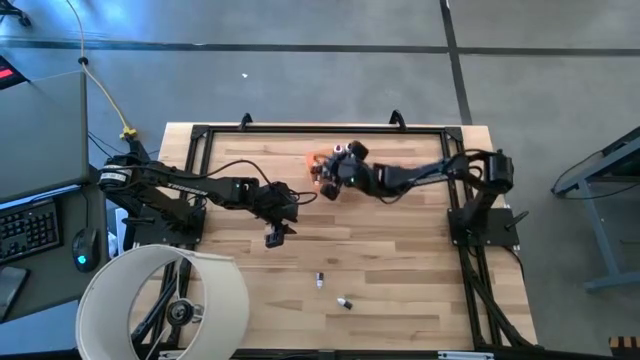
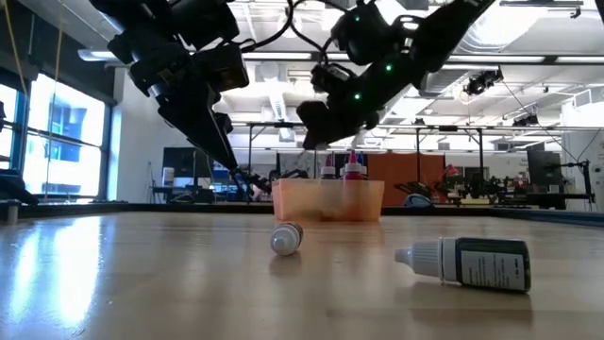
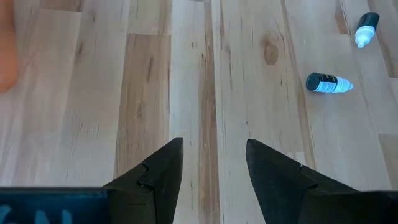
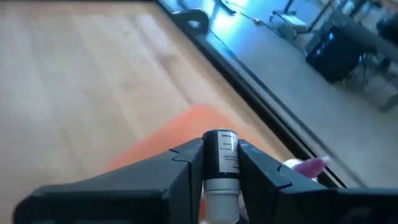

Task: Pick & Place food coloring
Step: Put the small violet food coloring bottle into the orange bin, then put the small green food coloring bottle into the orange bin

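Right gripper (image 4: 221,163) is pinching a dark white-capped food coloring bottle (image 4: 221,155) above the orange tray (image 1: 316,160), at twelve o'clock on the tabletop (image 1: 400,260); left gripper (image 3: 211,171) is hovering, fingers partly open

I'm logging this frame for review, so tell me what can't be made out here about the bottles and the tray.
- Tray, high view: mostly hidden under the right gripper; its contents can't be counted.
- Held bottle, right wrist view: its cap is cut off by the picture's edge.
- Two loose bottles, high view: too small to read labels.
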`<state>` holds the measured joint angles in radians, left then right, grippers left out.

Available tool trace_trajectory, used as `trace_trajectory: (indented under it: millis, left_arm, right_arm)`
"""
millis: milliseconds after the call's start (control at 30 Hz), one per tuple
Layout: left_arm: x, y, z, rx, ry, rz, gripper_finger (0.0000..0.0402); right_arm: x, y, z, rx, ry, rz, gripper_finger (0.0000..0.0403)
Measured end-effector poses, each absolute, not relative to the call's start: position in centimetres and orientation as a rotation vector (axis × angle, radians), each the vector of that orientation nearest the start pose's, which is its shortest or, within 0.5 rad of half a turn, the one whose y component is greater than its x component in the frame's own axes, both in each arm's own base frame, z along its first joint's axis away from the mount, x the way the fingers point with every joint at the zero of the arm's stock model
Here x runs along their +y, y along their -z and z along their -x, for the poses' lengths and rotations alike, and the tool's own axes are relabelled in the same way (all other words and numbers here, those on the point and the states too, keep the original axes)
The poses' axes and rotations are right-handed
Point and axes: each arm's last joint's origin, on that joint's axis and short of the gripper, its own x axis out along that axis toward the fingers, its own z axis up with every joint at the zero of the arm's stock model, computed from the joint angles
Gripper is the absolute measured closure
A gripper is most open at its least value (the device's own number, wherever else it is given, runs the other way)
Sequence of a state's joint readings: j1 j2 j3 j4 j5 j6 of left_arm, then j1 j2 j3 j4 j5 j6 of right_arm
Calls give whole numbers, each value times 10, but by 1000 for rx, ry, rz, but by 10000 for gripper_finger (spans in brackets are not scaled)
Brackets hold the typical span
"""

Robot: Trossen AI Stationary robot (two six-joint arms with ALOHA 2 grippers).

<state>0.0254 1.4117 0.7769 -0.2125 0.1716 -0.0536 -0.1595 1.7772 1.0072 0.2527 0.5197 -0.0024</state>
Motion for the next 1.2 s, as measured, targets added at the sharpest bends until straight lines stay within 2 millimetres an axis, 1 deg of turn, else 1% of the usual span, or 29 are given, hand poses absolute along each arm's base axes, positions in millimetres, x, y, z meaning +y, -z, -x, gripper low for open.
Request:
trace_trajectory:
  millis: [100,233,367,433,533,600,667,733,800,900,967,1067,1200]
  left_arm:
    - [2,-195,-274,855,114,135,227]
    - [2,-195,-274,855,115,133,227]
    - [2,-195,-274,854,116,131,227]
    - [2,-195,-274,854,116,131,227]
    - [2,-194,-274,855,116,131,227]
    - [2,-195,-274,855,116,131,227]
    - [2,-195,-274,854,116,131,227]
    - [2,-195,-274,854,115,131,227]
    - [2,-195,-274,854,116,130,227]
    - [2,-195,-275,849,115,131,227]
    - [2,-195,-275,843,113,136,227]
    - [2,-196,-275,839,105,155,227]
    - [2,-196,-276,837,101,164,227]
  right_arm:
    - [-89,-187,-365,513,656,45,310]
    - [-97,-183,-361,563,671,46,283]
    - [-97,-183,-361,570,664,75,265]
    - [-88,-188,-364,542,623,85,259]
    - [-62,-203,-367,527,490,87,257]
    - [-38,-214,-366,543,382,81,261]
    - [-10,-221,-364,563,261,30,266]
    - [23,-221,-361,587,121,-31,272]
    - [56,-217,-356,632,-6,-36,276]
    - [104,-201,-345,695,-134,21,281]
    - [131,-189,-335,740,-199,62,281]
    - [159,-178,-324,758,-216,72,281]
    - [180,-163,-318,779,-194,-1,281]
